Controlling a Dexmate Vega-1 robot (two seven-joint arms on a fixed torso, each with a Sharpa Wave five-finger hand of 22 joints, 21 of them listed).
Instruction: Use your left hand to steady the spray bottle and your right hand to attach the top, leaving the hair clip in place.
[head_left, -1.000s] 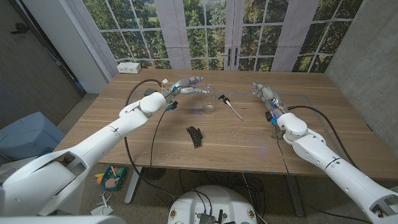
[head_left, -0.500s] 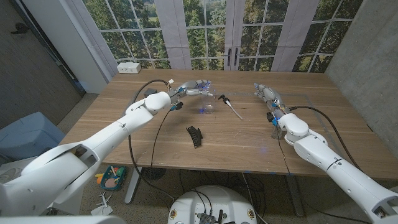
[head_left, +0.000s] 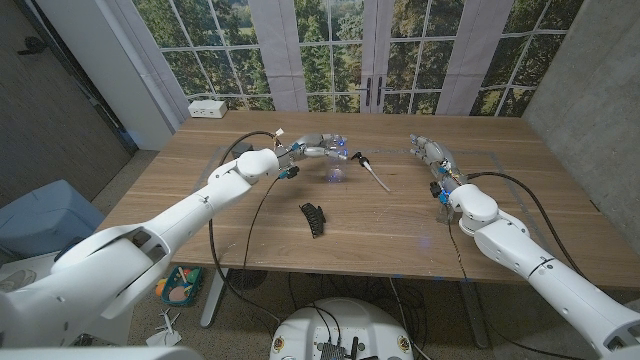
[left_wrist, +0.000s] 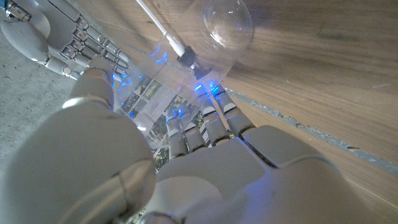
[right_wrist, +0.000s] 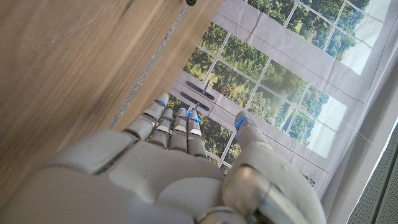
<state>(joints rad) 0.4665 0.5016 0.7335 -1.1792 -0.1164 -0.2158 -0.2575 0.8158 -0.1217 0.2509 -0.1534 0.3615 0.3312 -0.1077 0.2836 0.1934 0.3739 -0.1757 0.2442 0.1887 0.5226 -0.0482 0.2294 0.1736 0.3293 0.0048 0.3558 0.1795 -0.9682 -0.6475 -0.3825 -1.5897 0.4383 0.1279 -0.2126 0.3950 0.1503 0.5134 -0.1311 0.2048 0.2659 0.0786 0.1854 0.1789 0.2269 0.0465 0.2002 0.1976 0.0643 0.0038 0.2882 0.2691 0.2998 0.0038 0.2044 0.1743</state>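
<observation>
Left hand closing on the bottle, right hand waiting well off to the side

The left hand is wrapping its fingers around the clear spray bottle at the tabletop's far middle, having advanced rightward to it over the last second. The top is lying just right of it, tube slanting toward the near right, between the hands. The right hand is staying empty, fingers loosely apart. The hair clip is lying untouched nearer.
</observation>
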